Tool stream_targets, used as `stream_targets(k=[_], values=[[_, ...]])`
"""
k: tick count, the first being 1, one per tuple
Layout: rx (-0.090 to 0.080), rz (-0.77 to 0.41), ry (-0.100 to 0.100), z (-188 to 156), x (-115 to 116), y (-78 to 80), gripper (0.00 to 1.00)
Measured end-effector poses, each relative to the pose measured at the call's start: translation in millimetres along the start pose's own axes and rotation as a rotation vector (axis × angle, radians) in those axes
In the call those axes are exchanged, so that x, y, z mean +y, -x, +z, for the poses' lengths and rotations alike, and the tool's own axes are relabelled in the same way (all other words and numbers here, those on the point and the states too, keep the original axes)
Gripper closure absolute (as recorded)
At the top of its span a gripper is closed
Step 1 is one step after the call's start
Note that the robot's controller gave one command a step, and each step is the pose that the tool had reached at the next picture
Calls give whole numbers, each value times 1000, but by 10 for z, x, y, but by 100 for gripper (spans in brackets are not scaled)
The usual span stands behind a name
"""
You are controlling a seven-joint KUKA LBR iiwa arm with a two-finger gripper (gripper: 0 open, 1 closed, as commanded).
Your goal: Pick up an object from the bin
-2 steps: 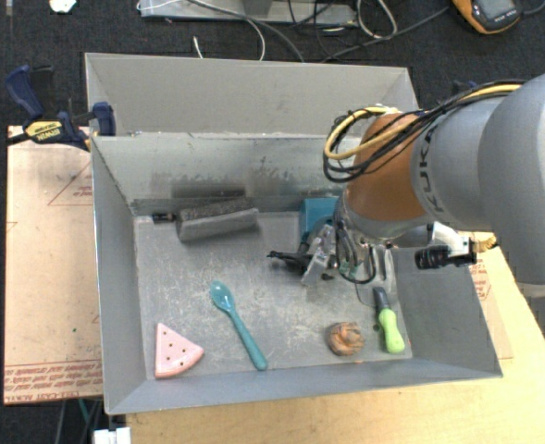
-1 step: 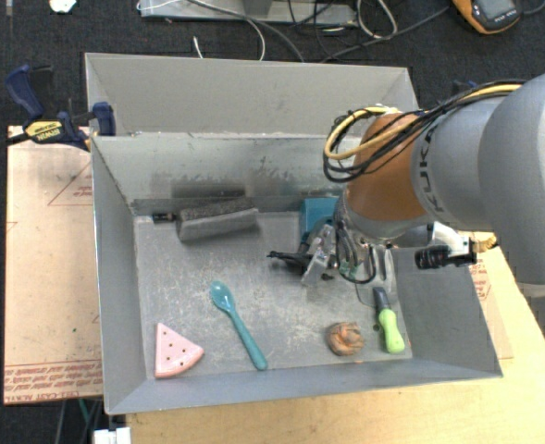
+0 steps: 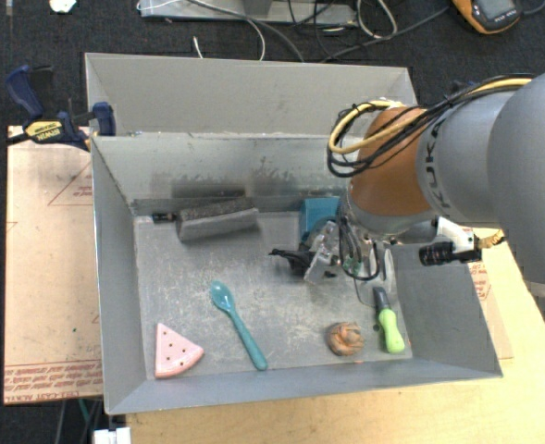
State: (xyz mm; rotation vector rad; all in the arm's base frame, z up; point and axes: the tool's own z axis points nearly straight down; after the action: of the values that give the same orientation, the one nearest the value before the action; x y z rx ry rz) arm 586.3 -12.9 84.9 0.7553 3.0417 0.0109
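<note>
My gripper (image 3: 325, 253) hangs low over the middle right of the bin, below the arm's orange cover. A small black thing (image 3: 289, 258) lies just left of it, touching or nearly touching it. A blue block (image 3: 319, 212) sits right behind the gripper by the back wall. A green-handled tool (image 3: 390, 326) lies to its front right, partly under the arm. A brown round lump (image 3: 346, 339) rests near the front wall, in front of the gripper.
A grey bar (image 3: 218, 221) lies along the back wall at the left. A teal spoon (image 3: 238, 325) lies slanted at the front middle. A pink wedge with dark dots (image 3: 175, 351) sits in the front left corner.
</note>
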Motion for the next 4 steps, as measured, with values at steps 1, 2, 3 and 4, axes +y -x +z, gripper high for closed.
stream_targets(k=[1,2,3,4], values=[[1,-1,0,-362,4,-2,100],[-4,-2,3,-620,14,13,100],[-3,-2,2,-764,15,11,100],[-4,-2,3,-814,17,14,100]])
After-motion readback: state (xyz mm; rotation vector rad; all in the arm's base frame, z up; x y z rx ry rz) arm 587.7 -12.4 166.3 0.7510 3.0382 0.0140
